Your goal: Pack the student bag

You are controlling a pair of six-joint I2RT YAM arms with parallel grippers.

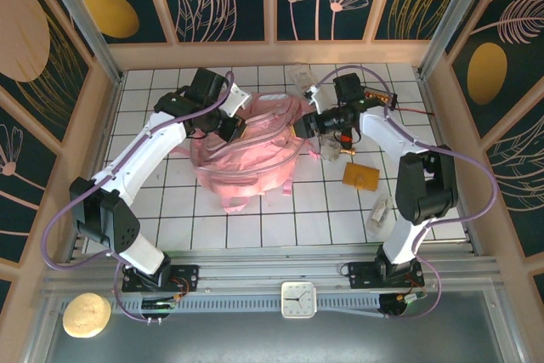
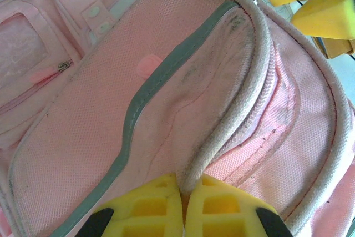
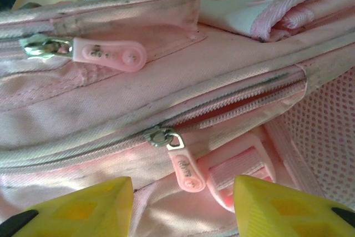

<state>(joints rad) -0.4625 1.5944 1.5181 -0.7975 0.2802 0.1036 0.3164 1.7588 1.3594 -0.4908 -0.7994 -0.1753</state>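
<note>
**Item 1, student bag** (image 1: 251,146): pink, soft, slumped at the middle of the table's far half, between the 2 arms. Its far edge shows between both wrists in the top view. Both wrist views cut it off on every side.

**Item 2, left gripper** (image 2: 183,209): yellow fingers pressed together, pinching the bag's pale corded seam. In the top view its tips are hard to make out against the fabric.

**Item 3, right gripper** (image 3: 183,209): fingers spread apart, nothing between them, hovering just short of the lower zip pull (image 3: 186,173). That zip is partly undone.

**View differences:**
- The left wrist view gives 1 grey strip (image 2: 138,109) curving across the panel, and 2 yellow fingers (image 2: 319,12) of the other arm at the upper right.
- The right wrist view gives a 2nd zip pull (image 3: 108,55) and a pink buckle (image 3: 238,170).
- The top view gives loose goods right of the bag: 1 orange flat piece (image 1: 360,178) and 1 clear packet (image 1: 380,210), contents unreadable.

**Surface and room:** white tiled table (image 1: 280,218); dark walls with leaf and disc prints; 1 square clock (image 1: 298,299) on the near rail.
</note>
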